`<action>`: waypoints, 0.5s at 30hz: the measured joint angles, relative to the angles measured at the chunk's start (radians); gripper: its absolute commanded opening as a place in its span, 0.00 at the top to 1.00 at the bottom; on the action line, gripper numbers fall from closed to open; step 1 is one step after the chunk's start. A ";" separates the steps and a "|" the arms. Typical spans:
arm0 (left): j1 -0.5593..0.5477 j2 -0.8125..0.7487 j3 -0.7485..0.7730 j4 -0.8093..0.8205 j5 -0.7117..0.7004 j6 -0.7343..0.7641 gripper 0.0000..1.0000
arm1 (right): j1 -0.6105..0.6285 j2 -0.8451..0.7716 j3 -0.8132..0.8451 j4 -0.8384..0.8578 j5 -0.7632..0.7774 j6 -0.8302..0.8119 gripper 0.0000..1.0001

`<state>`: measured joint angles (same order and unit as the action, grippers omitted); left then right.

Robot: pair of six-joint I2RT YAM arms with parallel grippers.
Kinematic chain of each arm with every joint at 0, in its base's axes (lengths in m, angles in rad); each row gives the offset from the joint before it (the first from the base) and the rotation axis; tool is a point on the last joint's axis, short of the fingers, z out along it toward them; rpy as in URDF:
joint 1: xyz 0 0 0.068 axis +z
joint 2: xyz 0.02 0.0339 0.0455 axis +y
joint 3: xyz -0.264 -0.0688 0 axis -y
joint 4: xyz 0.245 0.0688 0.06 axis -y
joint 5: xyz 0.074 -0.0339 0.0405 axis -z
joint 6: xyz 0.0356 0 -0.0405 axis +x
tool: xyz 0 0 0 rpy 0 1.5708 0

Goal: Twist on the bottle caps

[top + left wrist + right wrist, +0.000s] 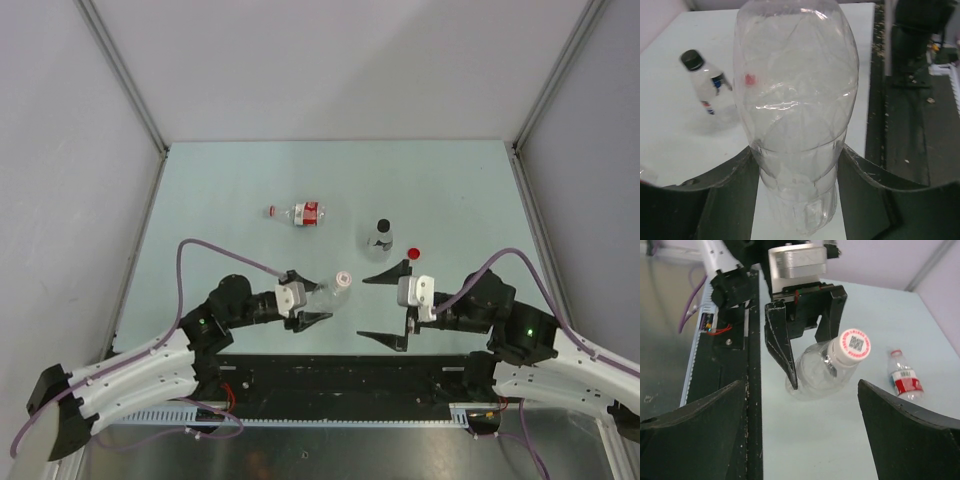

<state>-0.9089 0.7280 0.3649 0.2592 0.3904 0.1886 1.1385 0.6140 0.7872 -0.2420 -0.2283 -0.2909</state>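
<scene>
White cap sits on the tilted bottle clamped in the left pincer near the table edge; right pincer, spread wide, faces it, so next, probably: close on cap, twist tight.

The left arm and right arm are clad in white shells near the bases and black housings further out, each trailed by a lilac cable, while the left gripper and right gripper are built of pale grey blocks with black tapered fingers
</scene>
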 measured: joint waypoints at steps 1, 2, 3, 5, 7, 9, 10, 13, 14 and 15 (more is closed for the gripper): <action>0.000 -0.006 0.000 -0.013 0.023 0.011 1.00 | 0.000 0.000 0.000 -0.008 -0.032 -0.032 0.03; 0.000 -0.010 0.001 -0.033 0.055 0.028 1.00 | 0.000 0.002 0.000 -0.014 -0.059 -0.059 0.04; 0.000 -0.008 0.003 -0.060 0.091 0.048 1.00 | 0.000 0.005 0.000 -0.015 -0.080 -0.080 0.05; 0.000 0.000 0.005 -0.105 0.140 0.076 1.00 | -0.001 0.014 0.000 -0.013 -0.109 -0.106 0.09; 0.000 0.014 0.006 -0.144 0.183 0.103 1.00 | -0.003 0.034 0.000 -0.014 -0.138 -0.119 0.13; 0.000 0.023 0.006 -0.175 0.219 0.128 1.00 | -0.005 0.060 0.000 -0.016 -0.162 -0.128 0.16; 0.000 0.024 0.006 -0.185 0.234 0.138 1.00 | -0.006 0.073 0.000 -0.018 -0.175 -0.130 0.17; 0.000 0.023 0.011 -0.208 0.276 0.166 1.00 | -0.008 0.106 0.000 -0.046 -0.202 -0.137 0.21; 0.000 0.021 0.012 -0.211 0.286 0.174 1.00 | -0.009 0.109 0.000 -0.053 -0.210 -0.140 0.23; 0.000 0.018 0.014 -0.217 0.296 0.182 1.00 | -0.010 0.111 0.000 -0.058 -0.216 -0.143 0.25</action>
<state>-0.9089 0.7464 0.3786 0.0425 0.6868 0.3702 1.1290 0.7246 0.7876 -0.3004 -0.4442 -0.4335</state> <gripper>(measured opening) 0.601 0.796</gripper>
